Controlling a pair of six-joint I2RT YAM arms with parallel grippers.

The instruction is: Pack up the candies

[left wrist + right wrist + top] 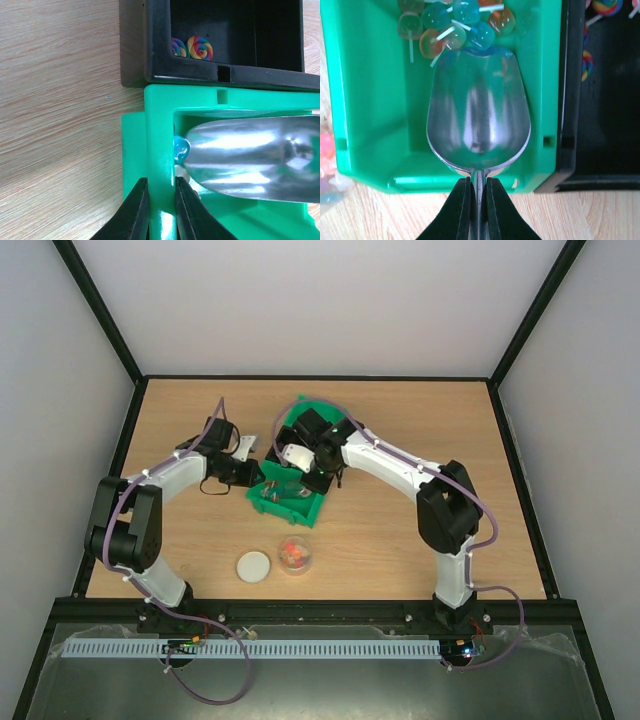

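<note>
The candies (455, 22) are small round sweets in mixed colours with white sticks, piled at the far end of the green bin (365, 100). My right gripper (478, 195) is shut on the handle of the metal scoop (477, 110). The scoop is empty, and its front lip is at the pile. My left gripper (161, 200) is shut on the green bin's wall (160, 130), with a blue candy (180, 148) and the scoop (250, 160) just inside. From above, both grippers, left (258, 480) and right (310, 460), meet at the green bin (290, 495).
A black bin (225, 75) with swirl lollipops (200, 47) stands against the green one, and also shows in the right wrist view (600, 125). A small clear jar (295, 556) with some candies and its white lid (254, 566) sit nearer the table's front edge.
</note>
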